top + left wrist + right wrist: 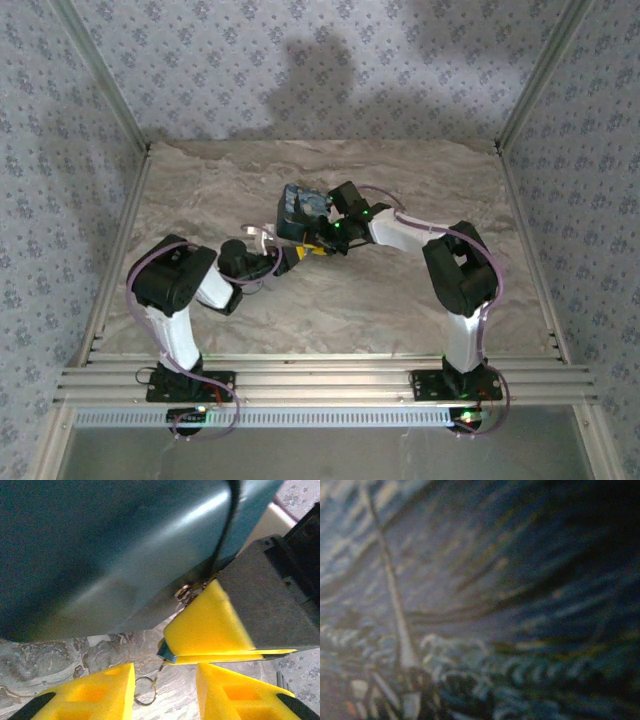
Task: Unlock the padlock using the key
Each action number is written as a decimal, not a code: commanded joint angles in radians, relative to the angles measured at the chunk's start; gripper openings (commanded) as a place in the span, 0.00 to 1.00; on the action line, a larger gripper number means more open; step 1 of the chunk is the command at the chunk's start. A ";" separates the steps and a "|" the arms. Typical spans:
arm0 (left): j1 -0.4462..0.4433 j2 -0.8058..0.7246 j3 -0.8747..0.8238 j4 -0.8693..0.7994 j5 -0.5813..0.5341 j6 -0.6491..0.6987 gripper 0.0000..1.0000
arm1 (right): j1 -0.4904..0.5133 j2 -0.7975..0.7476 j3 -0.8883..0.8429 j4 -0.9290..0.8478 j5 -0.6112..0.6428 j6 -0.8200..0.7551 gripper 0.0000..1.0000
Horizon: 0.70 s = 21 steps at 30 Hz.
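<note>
Key (pixel 168 655) is pinched by right gripper (pixel 322 244) just beside padlock (pixel 110 550); left gripper (pixel 165 682) is held open below, nothing grasped.

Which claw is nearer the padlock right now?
Right. The right claw, pinching the blue key, rests against the padlock; the left claw hangs open just short of it, apart.

Teal padlock (pixel 298 208) is sitting tilted near mid-desk (pixel 200 180); blue-headed key (pixel 167 655) is hanging just beside its lower edge, ring (pixel 145 690) dangling below.
</note>
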 commanded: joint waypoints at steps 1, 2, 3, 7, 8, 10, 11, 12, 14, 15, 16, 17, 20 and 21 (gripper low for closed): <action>0.002 0.027 0.017 0.049 0.018 0.032 0.37 | 0.011 0.020 0.017 -0.067 -0.065 0.021 0.00; 0.001 0.033 0.017 0.049 0.019 0.034 0.37 | 0.011 0.020 0.018 -0.067 -0.066 0.022 0.00; 0.000 0.038 0.019 0.049 0.020 0.034 0.38 | 0.012 0.022 0.020 -0.068 -0.066 0.022 0.00; -0.014 0.058 0.033 0.049 0.028 0.034 0.37 | 0.012 0.026 0.028 -0.072 -0.067 0.022 0.00; -0.019 0.061 0.037 0.049 0.029 0.034 0.37 | 0.013 0.028 0.031 -0.073 -0.067 0.022 0.00; -0.028 0.068 0.047 0.049 0.032 0.033 0.34 | 0.013 0.030 0.034 -0.075 -0.067 0.023 0.00; -0.031 0.069 0.051 0.049 0.032 0.030 0.32 | 0.013 0.031 0.035 -0.075 -0.067 0.023 0.00; -0.032 0.072 0.054 0.049 0.034 0.028 0.30 | 0.014 0.031 0.034 -0.075 -0.067 0.023 0.00; -0.033 0.075 0.059 0.049 0.039 0.024 0.20 | 0.015 0.032 0.035 -0.076 -0.067 0.023 0.00; -0.033 0.076 0.061 0.049 0.040 0.023 0.14 | 0.015 0.031 0.034 -0.078 -0.067 0.024 0.00; -0.033 0.077 0.061 0.049 0.043 0.020 0.09 | 0.015 0.031 0.034 -0.078 -0.066 0.024 0.00; -0.033 0.078 0.060 0.049 0.044 0.016 0.02 | 0.015 0.030 0.032 -0.078 -0.065 0.024 0.00; -0.033 0.082 0.054 0.049 0.037 0.005 0.00 | 0.018 0.027 0.031 -0.081 -0.055 0.026 0.04; -0.033 0.084 0.052 0.049 0.035 0.002 0.00 | 0.019 0.025 0.029 -0.083 -0.051 0.027 0.09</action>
